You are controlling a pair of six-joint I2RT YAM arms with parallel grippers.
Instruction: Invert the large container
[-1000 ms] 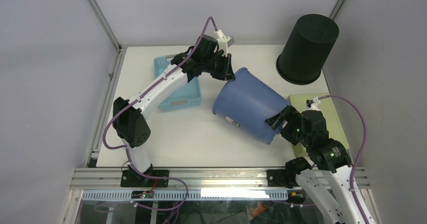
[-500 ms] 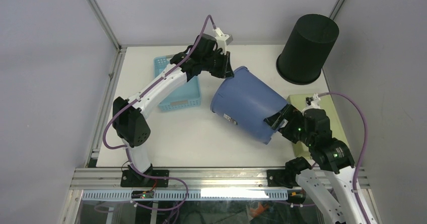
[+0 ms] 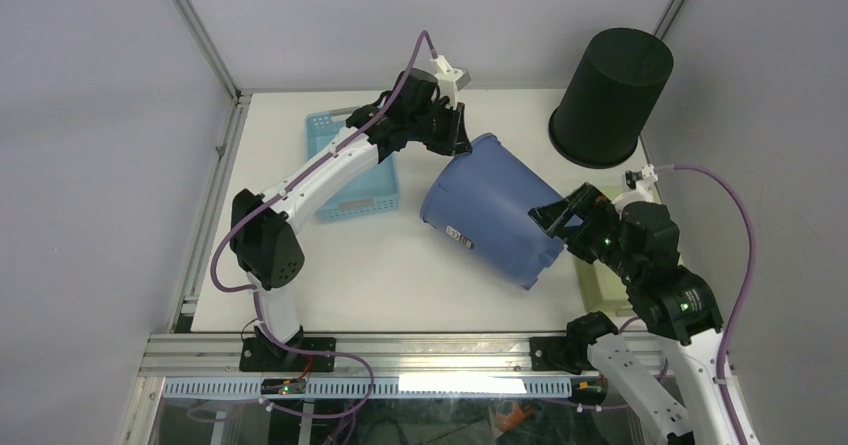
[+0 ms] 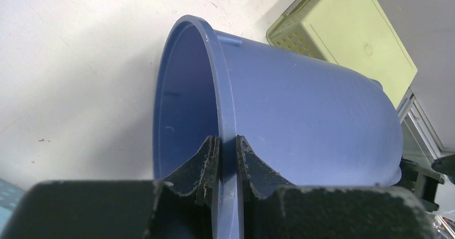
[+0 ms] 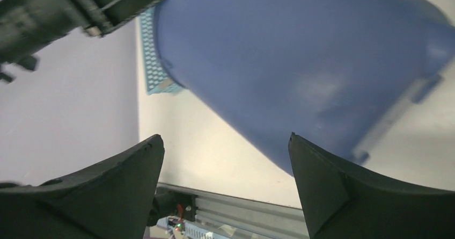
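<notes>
The large blue container (image 3: pixel 490 215) lies tilted on its side on the white table, its open mouth towards the back left. My left gripper (image 3: pixel 458 141) is shut on its rim; in the left wrist view the gripper (image 4: pixel 226 142) has one finger inside and one outside the rim of the container (image 4: pixel 300 104). My right gripper (image 3: pixel 556 225) is open at the container's base end. In the right wrist view the gripper (image 5: pixel 225 139) holds nothing, and the container's wall (image 5: pixel 300 62) fills the space just beyond its fingertips.
A black bin (image 3: pixel 610 95) stands upside down at the back right. A light blue basket (image 3: pixel 350 180) lies under my left arm. A pale green basket (image 3: pixel 655 230) lies under my right wrist and shows in the left wrist view (image 4: pixel 343 29). The metal rail (image 3: pixel 420 350) marks the near edge.
My right arm has risen and turned a little, its gripper staying at the container's base end. My left gripper and the rim have barely moved.
</notes>
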